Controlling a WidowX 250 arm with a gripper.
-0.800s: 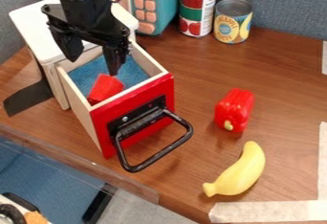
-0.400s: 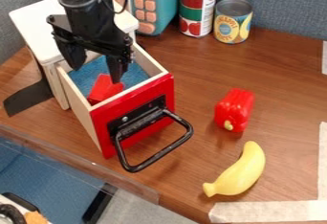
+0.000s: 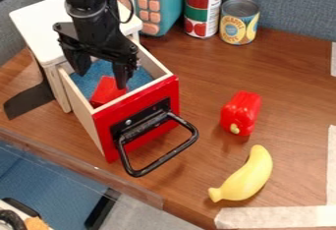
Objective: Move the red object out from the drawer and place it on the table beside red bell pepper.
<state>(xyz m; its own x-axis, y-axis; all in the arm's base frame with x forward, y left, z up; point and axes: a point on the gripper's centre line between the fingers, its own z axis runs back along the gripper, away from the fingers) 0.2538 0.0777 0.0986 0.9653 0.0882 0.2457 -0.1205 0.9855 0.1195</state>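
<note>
The black two-finger end effector (image 3: pixel 101 74) hung, pointing down, over the pulled-out drawer, its fingers spread wide apart with nothing held between them. From where I stood, one finger came down in front of the top corner of the red block (image 3: pixel 105 92); I could not tell whether the two touched. The block lay tilted inside the drawer, close behind its front panel.

The drawer had pale wooden walls (image 3: pixel 154 66), a blue lining (image 3: pixel 98 70), a glossy red front (image 3: pixel 139 143) and a black loop handle (image 3: pixel 187 145) standing out over the tabletop (image 3: pixel 295 96). It extended from a white-topped wooden cabinet (image 3: pixel 36 20); a flat black strip (image 3: pixel 29 99) lay beside the cabinet.

Beyond the drawer's handle side, on the brown wood-grain tabletop, sat a shiny red bell pepper (image 3: pixel 241 112), well apart from the block. A curved yellow banana (image 3: pixel 244 177) rested nearer the table's front edge. At the back, two upright metal cans, one with a tomato label (image 3: pixel 202 10) and one with a yellow-and-blue label (image 3: pixel 238 22), stood side by side near a teal box with peach buttons (image 3: pixel 169 0).
</note>
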